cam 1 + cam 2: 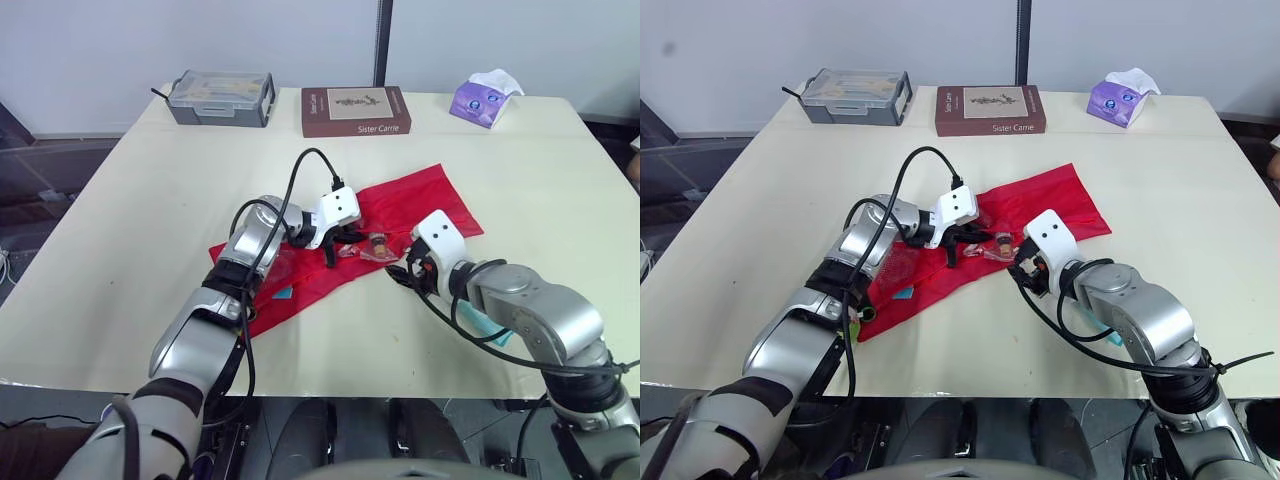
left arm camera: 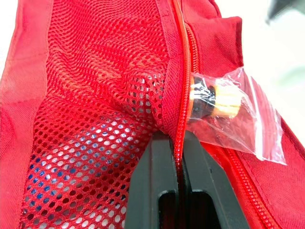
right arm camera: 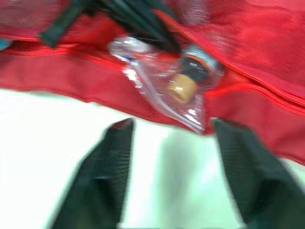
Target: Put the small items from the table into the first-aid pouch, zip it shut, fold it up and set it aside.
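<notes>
Plenty of bare table surrounds the red pouch. My left gripper pinches its zipper edge; my right gripper, elbow bent inward, gapes empty beside the bagged vial.

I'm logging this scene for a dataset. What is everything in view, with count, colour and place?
table: 1, cream, under everything
pouch: 1, red, spread out at the middle of the table
plastic bag: 1, clear, with a small orange and brown item inside, at the pouch's zip edge
box: 1, grey with a clear lid, far left of the table
book: 1, brown, far edge, middle
tissue pack: 1, purple, far right
left gripper: 1, black fingers, shut on the pouch's zip edge beside the bag
right gripper: 1, black fingers, open, over the table just short of the bag
</notes>
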Tool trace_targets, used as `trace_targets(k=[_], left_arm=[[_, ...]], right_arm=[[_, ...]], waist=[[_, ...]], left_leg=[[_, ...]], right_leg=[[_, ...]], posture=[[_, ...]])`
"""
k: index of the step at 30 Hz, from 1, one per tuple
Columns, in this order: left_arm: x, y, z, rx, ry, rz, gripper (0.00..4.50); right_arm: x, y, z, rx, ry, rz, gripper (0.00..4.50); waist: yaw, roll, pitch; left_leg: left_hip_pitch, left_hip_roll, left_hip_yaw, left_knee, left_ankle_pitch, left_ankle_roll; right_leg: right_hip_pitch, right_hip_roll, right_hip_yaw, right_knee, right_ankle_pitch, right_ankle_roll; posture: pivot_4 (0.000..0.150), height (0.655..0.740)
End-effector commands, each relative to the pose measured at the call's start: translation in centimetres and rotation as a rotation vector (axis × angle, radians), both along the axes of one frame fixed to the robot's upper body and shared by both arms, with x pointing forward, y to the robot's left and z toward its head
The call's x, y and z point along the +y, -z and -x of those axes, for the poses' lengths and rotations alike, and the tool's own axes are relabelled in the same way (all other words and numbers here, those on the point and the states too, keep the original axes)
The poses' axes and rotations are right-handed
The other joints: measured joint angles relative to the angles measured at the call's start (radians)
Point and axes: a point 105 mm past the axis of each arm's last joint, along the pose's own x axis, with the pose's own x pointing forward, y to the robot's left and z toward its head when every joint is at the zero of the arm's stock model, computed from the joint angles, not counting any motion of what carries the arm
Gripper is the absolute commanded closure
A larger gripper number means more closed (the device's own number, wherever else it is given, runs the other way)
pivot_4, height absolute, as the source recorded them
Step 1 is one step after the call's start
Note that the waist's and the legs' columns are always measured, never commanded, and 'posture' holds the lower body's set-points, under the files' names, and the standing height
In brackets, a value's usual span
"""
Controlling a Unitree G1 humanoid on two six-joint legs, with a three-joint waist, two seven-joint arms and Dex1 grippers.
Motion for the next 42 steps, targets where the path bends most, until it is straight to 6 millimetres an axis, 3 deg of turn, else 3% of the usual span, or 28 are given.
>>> trace_targets(k=[1,2,3,8,14,24,30,38,42], left_arm=[[-0.4,-0.7,-0.1,-0.030,0.029,-0.002,4.50],[-0.4,-0.7,-0.1,-0.030,0.032,-0.002,4.50],[-0.4,-0.7,-0.1,-0.031,0.037,-0.004,4.50],[-0.5,-0.7,0.2,-0.038,0.060,-0.013,4.50],[-0.5,-0.3,0.7,-0.040,0.093,-0.027,4.50],[-0.3,0.3,1.4,-0.062,0.147,-0.073,4.50],[0.1,0.3,1.2,-0.071,0.145,-0.091,4.50],[0.4,0.4,0.9,-0.069,0.159,-0.119,4.50],[0.1,0.3,0.9,-0.068,0.181,-0.120,4.50]], right_arm=[[1.3,-0.2,-0.1,-0.035,-0.046,-0.003,3.86],[1.5,0.0,-0.3,-0.035,-0.048,0.008,4.36],[1.6,0.3,-0.6,-0.035,-0.044,0.017,4.47],[1.7,1.0,-2.4,-0.047,0.010,0.042,4.47],[1.6,0.2,-5.4,-0.120,0.104,0.029,4.47],[1.3,-0.8,-7.8,-0.200,0.138,0.080,4.47],[1.1,-2.1,-6.7,-0.201,0.129,0.035,4.47],[0.4,-2.3,-5.1,-0.183,0.136,0.030,4.47],[1.1,-1.5,-5.1,-0.159,0.129,0.027,4.47]], waist=[[0.003,0.000,0.000],[0.003,0.000,0.000],[0.004,0.000,0.000],[0.004,0.000,0.000],[0.003,0.000,0.000],[0.003,0.000,0.000],[0.004,0.000,0.000],[0.004,0.000,0.000],[0.004,0.000,0.000]], left_leg=[[0.000,0.000,0.000,0.000,0.000,0.000],[0.000,0.000,0.000,0.000,0.000,0.000],[0.000,0.000,0.001,0.000,0.000,0.000],[-0.001,0.000,0.001,0.001,0.000,0.000],[-0.001,0.000,0.000,0.001,0.000,0.000],[-0.001,0.000,0.001,0.001,0.000,0.000],[-0.001,0.000,0.001,0.001,0.000,0.000],[0.000,0.000,0.001,0.001,0.000,0.000],[-0.001,-0.001,0.001,0.001,0.000,0.000]], right_leg=[[0.000,0.000,0.000,0.000,0.000,0.000],[0.000,0.000,0.000,0.000,0.000,0.000],[0.000,-0.001,0.000,0.000,0.000,0.000],[0.000,-0.001,0.000,0.000,0.000,0.000],[0.000,-0.001,0.000,0.000,0.000,0.000],[0.000,-0.001,0.000,0.000,0.000,0.000],[0.000,-0.001,0.000,0.000,0.000,0.000],[0.000,-0.001,0.000,0.000,0.000,0.000],[0.000,-0.001,0.000,0.000,0.000,0.000]], posture=[[0.150,0.7400],[0.150,0.7400],[0.150,0.7400],[0.150,0.7400],[0.150,0.7400],[0.150,0.7400],[0.150,0.7400],[0.150,0.7400],[0.150,0.7400]])
